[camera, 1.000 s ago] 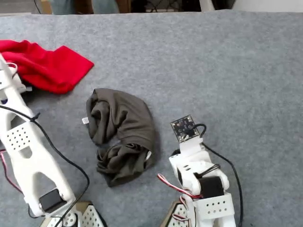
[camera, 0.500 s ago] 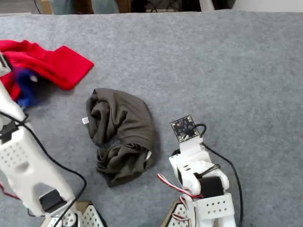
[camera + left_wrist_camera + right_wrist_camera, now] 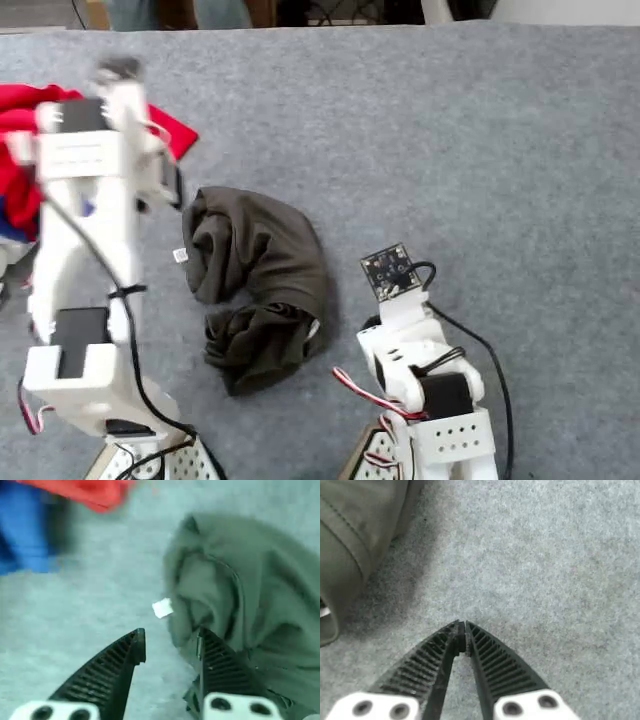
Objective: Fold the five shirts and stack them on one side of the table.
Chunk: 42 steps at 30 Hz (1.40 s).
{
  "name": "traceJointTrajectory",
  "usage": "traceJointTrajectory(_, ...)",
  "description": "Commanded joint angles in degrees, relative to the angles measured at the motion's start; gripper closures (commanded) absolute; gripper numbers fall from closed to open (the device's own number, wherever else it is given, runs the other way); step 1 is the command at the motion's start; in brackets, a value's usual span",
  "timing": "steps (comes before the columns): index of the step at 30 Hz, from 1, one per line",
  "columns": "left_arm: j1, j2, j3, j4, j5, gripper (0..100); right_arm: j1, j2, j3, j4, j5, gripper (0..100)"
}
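Note:
A crumpled olive-brown shirt [image 3: 262,275] lies in the middle of the grey table, with a small white tag [image 3: 180,255] at its left edge. My left arm [image 3: 85,200] stands just left of it. In the left wrist view my left gripper [image 3: 170,642] is open above the table beside the olive shirt [image 3: 240,590] and its tag [image 3: 161,608]. A red shirt [image 3: 20,110] lies at the far left, partly hidden by the arm, with a blue shirt [image 3: 25,530] next to it. My right gripper [image 3: 465,629] is shut and holds nothing, close to the olive shirt [image 3: 345,535].
The right arm's base [image 3: 425,385] sits at the front, right of the olive shirt. Grey carpet-like table [image 3: 500,150] stretches open to the right and the back. A bit of blue cloth [image 3: 10,215] shows at the left edge.
My left arm has swung from the table's left edge toward the olive shirt, now covering part of the red shirt. A blue shirt has come into sight. The right arm is still.

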<state>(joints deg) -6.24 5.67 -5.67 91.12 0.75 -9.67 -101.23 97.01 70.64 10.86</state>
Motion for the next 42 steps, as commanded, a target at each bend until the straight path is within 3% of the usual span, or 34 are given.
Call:
traceJointTrajectory(1, 4.5, -2.8, 10.6, -8.6, 1.2, 81, 0.4, -0.3, -0.1, 0.1, -0.2, 98.4)
traceJointTrajectory(5, 8.7, -3.0, 16.9, -13.5, 0.8, 81, 0.4, -0.3, -0.1, 0.1, -0.2, 98.4)
traceJointTrajectory(12, 13.1, -3.0, 18.3, -14.6, 0.8, 81, 0.4, -0.3, -0.1, 0.1, -0.2, 98.4)
traceJointTrajectory(28, 13.2, -3.4, 18.8, -14.4, 0.8, 81, 0.4, -0.3, -0.1, 0.1, -0.2, 98.4)
traceJointTrajectory(42, 9.5, -28.8, 39.3, -25.9, 0.8, 79, 0.4, -0.3, -0.1, 0.1, -0.2, 98.4)
